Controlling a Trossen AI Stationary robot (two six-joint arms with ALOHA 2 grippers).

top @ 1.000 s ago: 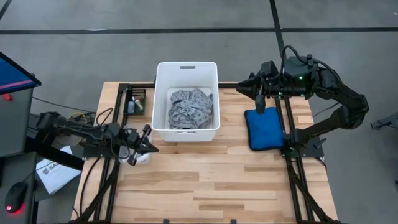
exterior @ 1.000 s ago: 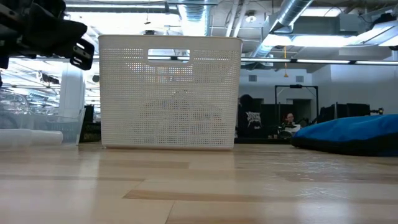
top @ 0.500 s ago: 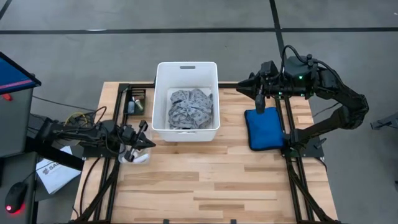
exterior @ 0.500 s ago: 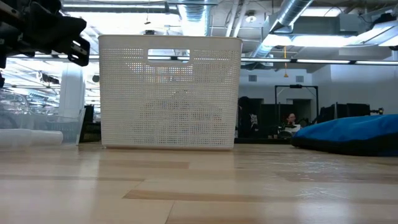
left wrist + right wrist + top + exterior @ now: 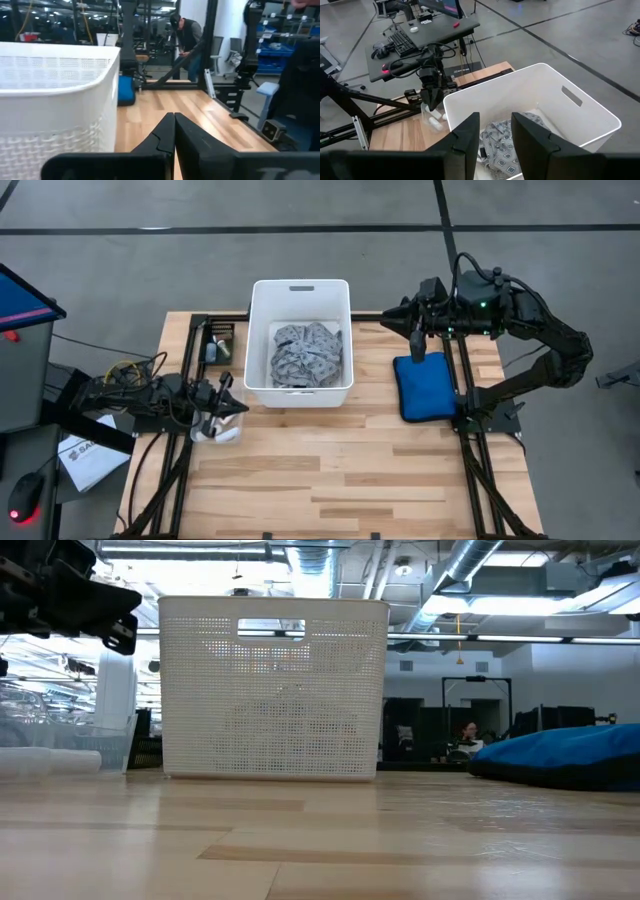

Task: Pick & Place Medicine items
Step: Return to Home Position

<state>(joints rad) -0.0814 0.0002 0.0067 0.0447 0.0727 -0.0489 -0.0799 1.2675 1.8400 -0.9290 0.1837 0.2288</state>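
A white bin [image 5: 300,340] stands at the table's far middle with a grey patterned cloth [image 5: 307,355] inside it. Small white medicine items [image 5: 225,433] lie in a clear plastic container near the table's left edge, and they also show in the right wrist view [image 5: 436,121]. My left gripper [image 5: 240,408] hangs shut and level just above them, pointing at the bin's near left corner and holding nothing [image 5: 174,131]. My right gripper [image 5: 495,135] is raised beside the bin's right wall, open and empty, above the far end of the blue pouch [image 5: 425,385].
A small black tray [image 5: 218,345] sits at the far left beside the bin. A clear plastic container [image 5: 50,755] shows at the left in the low view. Bare wood spans the table's near half. People are in the room beyond the table.
My left gripper, still shut, has moved a little toward the table's far side, closer to the bin's near corner. The white items beneath it have stayed where they were.
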